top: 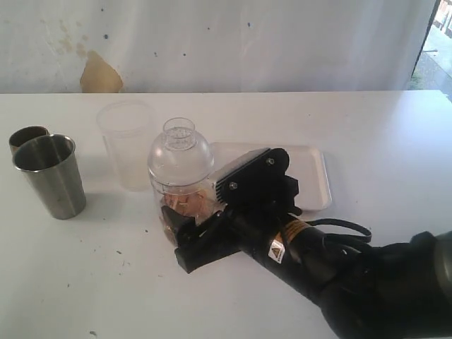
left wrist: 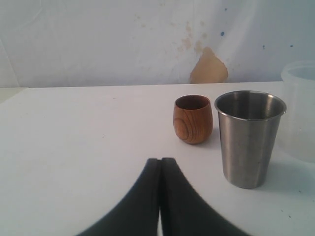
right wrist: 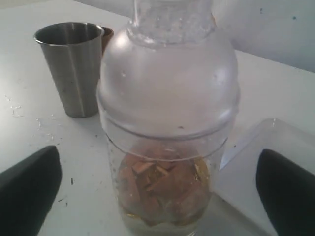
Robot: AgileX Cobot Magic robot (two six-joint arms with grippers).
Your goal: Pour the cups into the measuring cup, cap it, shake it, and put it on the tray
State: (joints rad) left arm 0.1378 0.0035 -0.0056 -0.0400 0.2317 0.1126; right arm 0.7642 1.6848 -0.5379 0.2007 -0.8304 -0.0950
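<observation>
step: capped, shake pending | measuring cup upright on surface, at tray's 9 o'clock, off it | right hand apart, flanking it, unclamped | left hand together, empty | next: clamp below dome cap, lift, shake

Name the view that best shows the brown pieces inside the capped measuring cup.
Right wrist view: the brown pieces sit close and unobstructed. The exterior view shows them small, partly behind the right tool. The left wrist view misses them entirely.
</observation>
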